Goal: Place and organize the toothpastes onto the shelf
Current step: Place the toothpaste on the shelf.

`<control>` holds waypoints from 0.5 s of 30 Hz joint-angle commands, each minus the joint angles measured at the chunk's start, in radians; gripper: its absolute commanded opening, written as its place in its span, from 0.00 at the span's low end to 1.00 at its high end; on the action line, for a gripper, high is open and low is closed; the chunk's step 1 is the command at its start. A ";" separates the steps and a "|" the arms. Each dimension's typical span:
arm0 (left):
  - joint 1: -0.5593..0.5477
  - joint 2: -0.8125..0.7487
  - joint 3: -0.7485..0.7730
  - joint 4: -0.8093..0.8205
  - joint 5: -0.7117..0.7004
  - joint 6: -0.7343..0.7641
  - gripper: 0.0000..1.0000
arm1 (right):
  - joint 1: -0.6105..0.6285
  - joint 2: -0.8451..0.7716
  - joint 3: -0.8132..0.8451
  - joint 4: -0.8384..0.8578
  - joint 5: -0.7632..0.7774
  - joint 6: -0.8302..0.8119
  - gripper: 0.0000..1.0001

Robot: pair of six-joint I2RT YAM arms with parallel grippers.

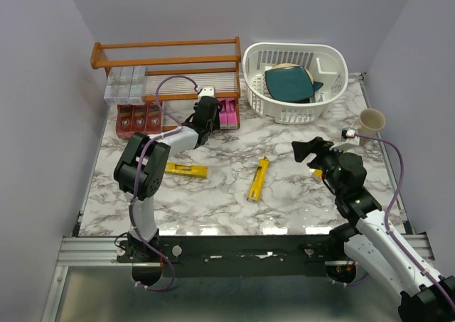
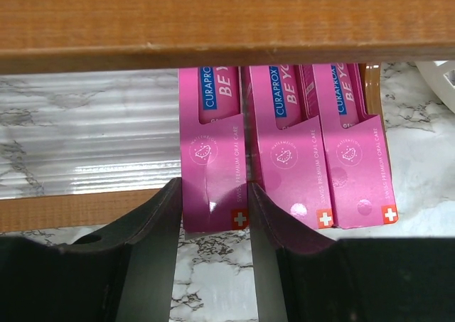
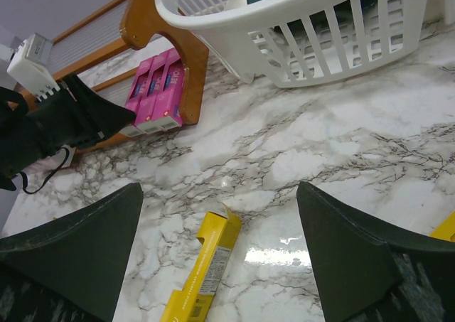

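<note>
- Your right gripper is spread wide and empty over the loose yellow toothpastes. I'd grab those next.
- Your left gripper pinches the leftmost of 3 pink Curaprox cartons on the shelf's bottom tier. Looks like placing, so let go and back out straight.
- Red cartons sit left.
- The white basket holds something teal.

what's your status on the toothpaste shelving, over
Left claw shut on leftmost pink toothpaste, shelf lower tier. Right claw open, empty, over table. Three yellow toothpastes loose on table. Nothing seen in the way.
</note>
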 commanded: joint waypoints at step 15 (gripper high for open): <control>0.007 -0.031 -0.018 0.062 0.096 -0.045 0.55 | 0.002 -0.009 -0.019 0.018 -0.001 -0.012 0.97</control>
